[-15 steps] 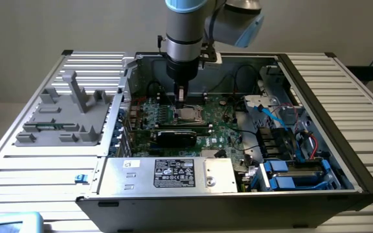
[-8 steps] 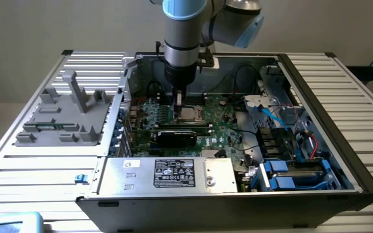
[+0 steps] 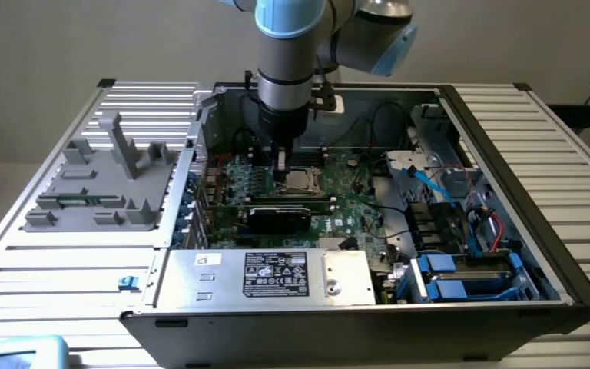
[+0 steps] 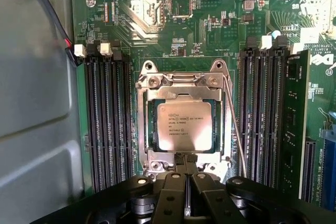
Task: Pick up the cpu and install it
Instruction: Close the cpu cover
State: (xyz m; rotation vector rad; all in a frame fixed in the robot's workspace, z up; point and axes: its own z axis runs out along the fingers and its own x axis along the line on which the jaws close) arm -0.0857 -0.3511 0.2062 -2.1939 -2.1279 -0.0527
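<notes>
Cpu (image 4: 185,126) lies flat inside the metal socket frame (image 4: 148,129) on the green board (image 4: 210,24), so the placing looks done. Whether the thin lever (image 4: 234,129) beside it is latched I cannot tell. At the exterior view's left, a grey holder (image 3: 95,192) stands on the tabletop (image 3: 59,269), well apart. Further right, inside the open case (image 3: 377,338), the gripper (image 4: 185,162) hangs at the socket's edge, jaws pressed together and holding nothing. The chip is square and shiny silver-grey, with small dark print, and sits level in its frame.
</notes>
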